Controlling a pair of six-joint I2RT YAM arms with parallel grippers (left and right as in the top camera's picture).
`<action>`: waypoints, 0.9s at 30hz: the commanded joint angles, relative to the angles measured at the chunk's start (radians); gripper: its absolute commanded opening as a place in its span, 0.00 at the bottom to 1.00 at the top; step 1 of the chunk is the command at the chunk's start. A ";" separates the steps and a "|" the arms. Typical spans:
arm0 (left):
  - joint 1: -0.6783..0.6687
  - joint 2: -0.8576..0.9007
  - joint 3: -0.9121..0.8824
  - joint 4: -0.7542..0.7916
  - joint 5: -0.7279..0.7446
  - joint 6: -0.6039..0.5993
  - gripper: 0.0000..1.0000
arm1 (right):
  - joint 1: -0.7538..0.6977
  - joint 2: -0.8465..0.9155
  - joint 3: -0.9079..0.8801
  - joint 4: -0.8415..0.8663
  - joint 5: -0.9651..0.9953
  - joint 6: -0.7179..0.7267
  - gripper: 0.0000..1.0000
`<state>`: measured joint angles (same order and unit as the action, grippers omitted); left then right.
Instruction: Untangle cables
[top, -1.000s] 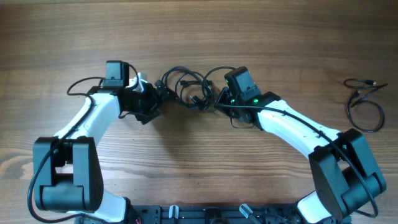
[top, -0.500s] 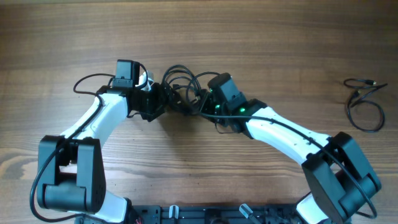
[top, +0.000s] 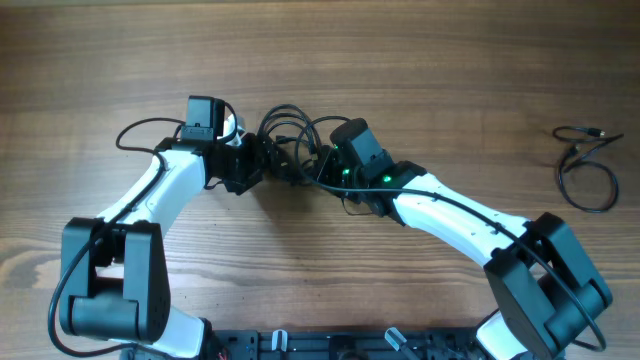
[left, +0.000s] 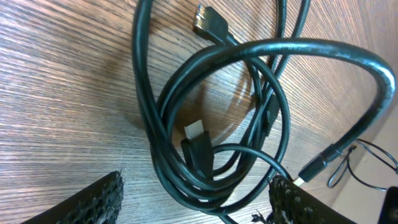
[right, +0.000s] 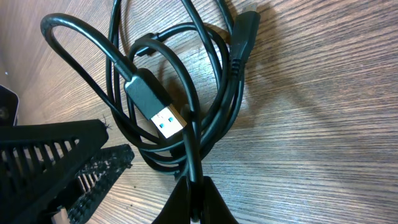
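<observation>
The cables (right: 149, 96) are being pinched by the closed right fingers (right: 175, 209), the left fingers (left: 99, 198) being held open, empty; slow, separate pulling is being advised.

Black cables (right: 236, 68) lie in a loose knot on the wooden tabletop (right: 323, 124), with a USB plug (right: 155, 107) showing a blue insert near the middle of the knot. Below and right of that plug, the right gripper (right: 194, 190) has its jaws pinched together on one strand. A moulded connector end (right: 245, 28) sits up and right of the plug, and a black ribbed part (right: 56, 158) lies lower left of it.
</observation>
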<state>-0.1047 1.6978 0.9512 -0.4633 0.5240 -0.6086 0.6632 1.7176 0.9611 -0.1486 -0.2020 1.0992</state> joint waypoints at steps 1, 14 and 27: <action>-0.004 0.002 -0.001 -0.001 -0.029 -0.003 0.76 | 0.004 0.013 -0.004 0.006 -0.010 0.003 0.04; -0.004 0.002 -0.001 -0.003 -0.048 -0.003 0.77 | 0.004 0.013 -0.004 0.087 -0.115 0.003 0.04; 0.001 0.002 -0.001 -0.011 -0.077 -0.002 0.13 | 0.004 0.013 -0.004 0.069 -0.246 -0.086 0.04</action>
<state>-0.1047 1.6978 0.9512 -0.4683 0.4751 -0.6147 0.6632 1.7176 0.9592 -0.0608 -0.3969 1.0771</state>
